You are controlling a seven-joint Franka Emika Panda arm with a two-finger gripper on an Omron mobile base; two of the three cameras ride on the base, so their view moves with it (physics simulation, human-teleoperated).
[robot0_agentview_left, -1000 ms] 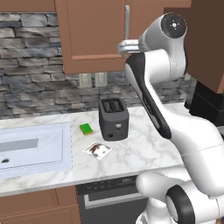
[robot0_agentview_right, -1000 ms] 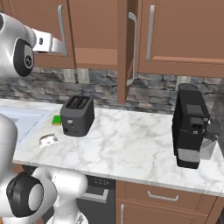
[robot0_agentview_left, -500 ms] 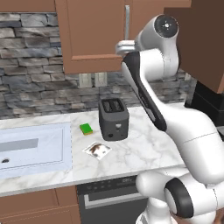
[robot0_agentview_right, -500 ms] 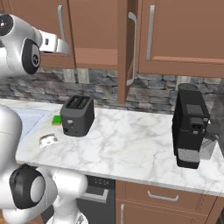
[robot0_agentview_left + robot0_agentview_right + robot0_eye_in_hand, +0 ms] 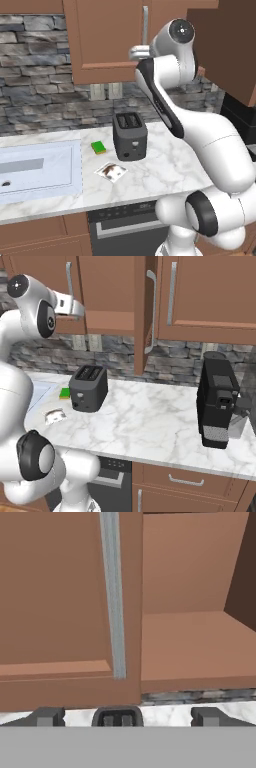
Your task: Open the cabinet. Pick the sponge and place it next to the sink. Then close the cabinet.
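You're partway through opening the cabinet (image 5: 65,612): your gripper (image 5: 117,714) hangs spread wide and empty, the sponge sits on the counter by the toaster, and the closed left door's handle (image 5: 112,597) is just ahead, so pull it

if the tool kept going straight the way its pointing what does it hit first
Most likely the closed left door of the wide brown wooden wall cabinet, near its long vertical silver bar handle. The open tool faces that door edge; the right half stands open, showing a bare shelf. Depth is hard to judge.
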